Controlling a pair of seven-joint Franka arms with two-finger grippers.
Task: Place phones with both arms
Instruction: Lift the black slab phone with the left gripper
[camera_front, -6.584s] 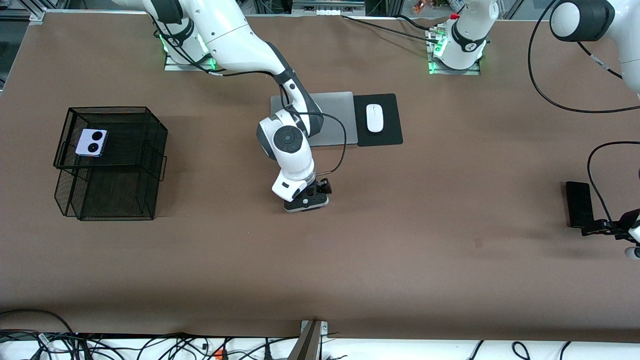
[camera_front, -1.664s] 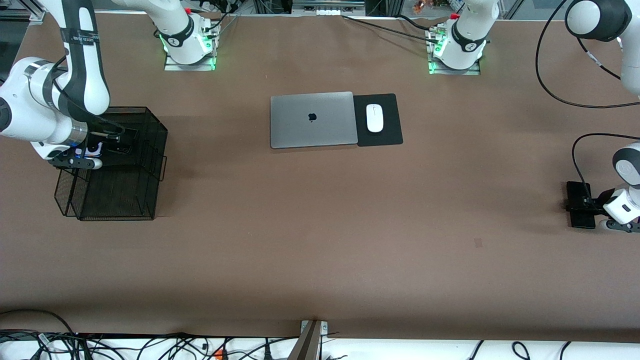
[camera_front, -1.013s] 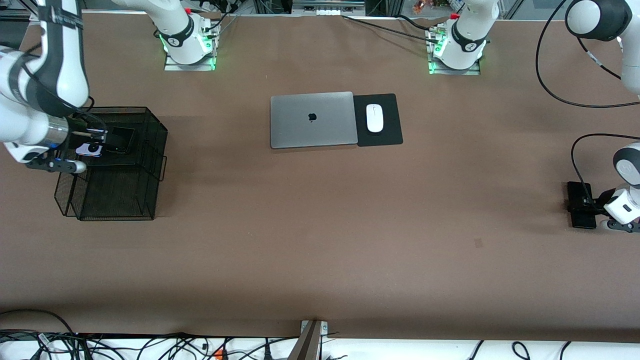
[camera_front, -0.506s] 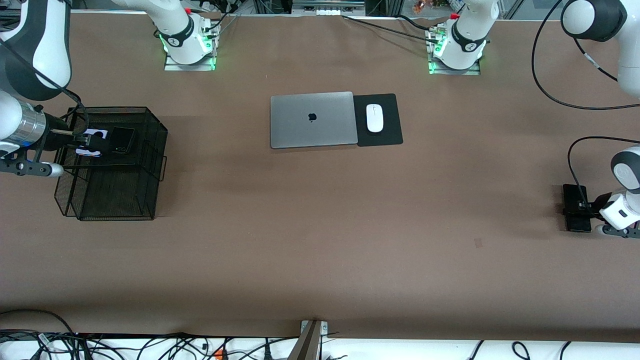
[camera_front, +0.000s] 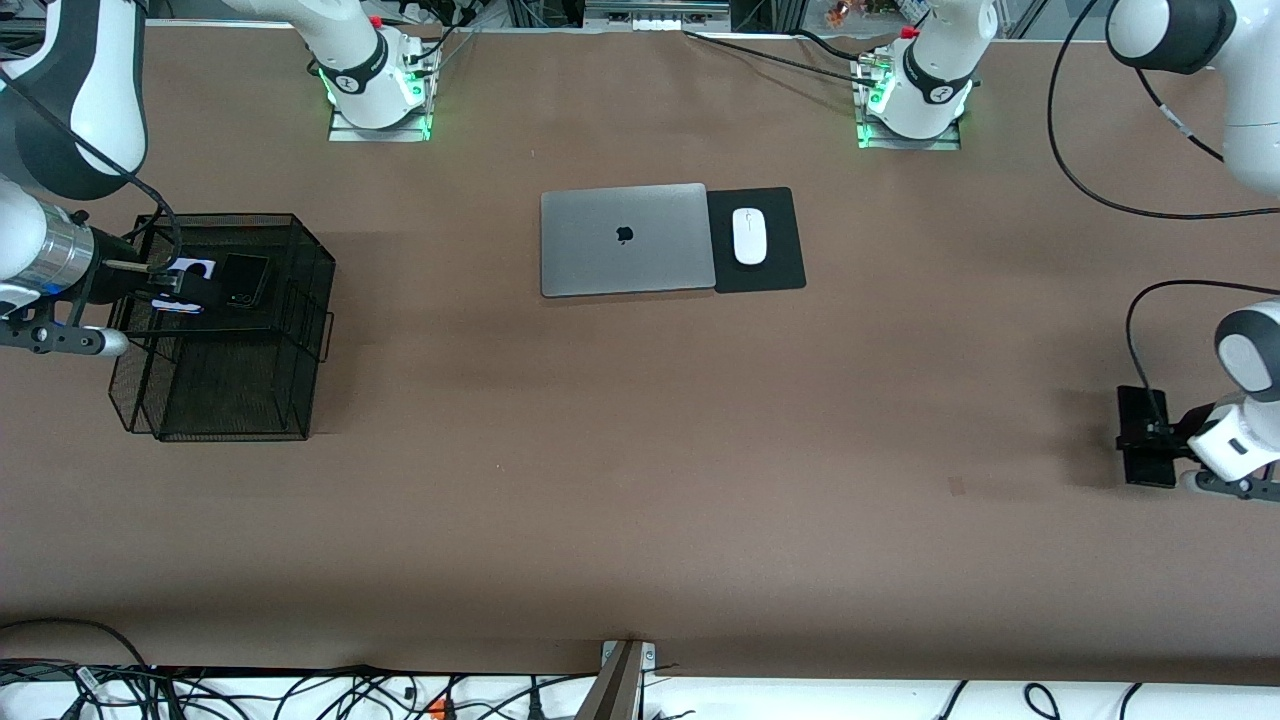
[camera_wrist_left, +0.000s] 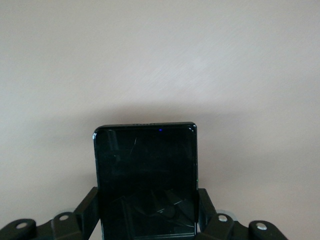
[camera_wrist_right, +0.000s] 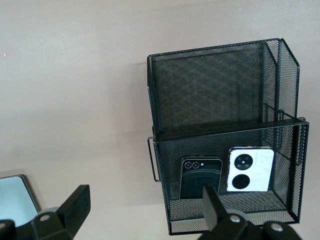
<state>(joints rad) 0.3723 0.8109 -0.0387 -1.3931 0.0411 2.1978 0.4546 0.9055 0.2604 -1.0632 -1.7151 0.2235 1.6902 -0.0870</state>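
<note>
Front view gives you the wire basket (camera_front: 240, 330) at the right arm's end of the counter (camera_front: 640, 480), with the right gripper (camera_front: 165, 285) released over it. Its upper tier holds the small black phone (camera_wrist_right: 200, 177) beside the lilac phone (camera_wrist_right: 250, 169), two black circles. Left gripper (camera_front: 1165, 437) is clenched across the long black slab (camera_wrist_left: 145, 175), glossy, long axis running toward the bases.

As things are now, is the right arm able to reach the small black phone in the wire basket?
Probably yes. The right gripper hovers open beside the wire basket, and the small black phone lies uncovered on its upper shelf beside the lilac phone. Only the mesh walls limit the approach.
</note>
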